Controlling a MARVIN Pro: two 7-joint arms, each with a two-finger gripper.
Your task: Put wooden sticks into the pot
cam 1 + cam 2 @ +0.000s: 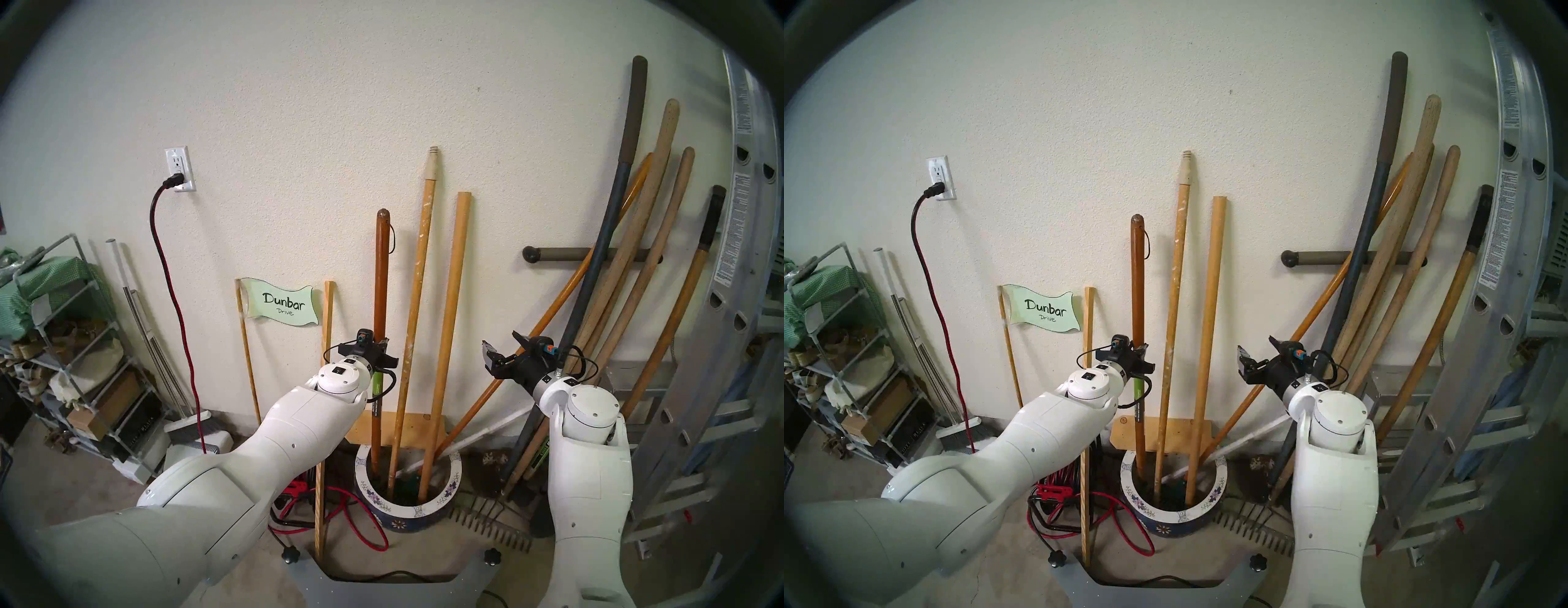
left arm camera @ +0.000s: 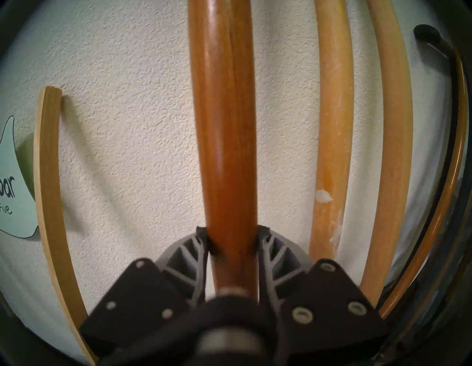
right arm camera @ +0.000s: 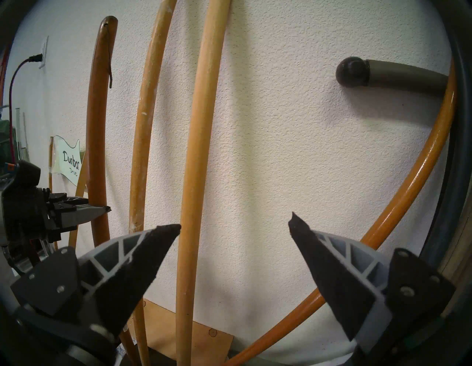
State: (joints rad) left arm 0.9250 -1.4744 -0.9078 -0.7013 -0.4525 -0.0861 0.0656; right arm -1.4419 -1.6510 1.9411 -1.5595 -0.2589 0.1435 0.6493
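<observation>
My left fingers (image 2: 203, 240) are clenched around the dark red-brown stick (image 2: 224, 127), one grey ribbed finger pressed to each side of it, partway up its length. This stick stands nearly upright with its lower end inside the pot (image 1: 441, 503), at the pot's left side, and its top, with a small cord loop, is close to the wall (image 1: 297, 106). My right fingers (image 3: 163, 232) are spread wide and hold nothing; they hang in the air to the right of the pot, pointing at the wall.

The pot sits on the floor against the wall, dark blue with a white flowered rim. Two more wooden sticks stand in it, leaning on the wall: the paint-flecked stick (image 1: 418, 297) with a cream threaded tip in the middle, and the plain pale stick (image 1: 449, 305) to its right.

Left of the pot a thin square slat (image 1: 324, 403) leans on the wall. Farther right, a bundle of long tool handles (image 1: 636, 254) leans there too.
</observation>
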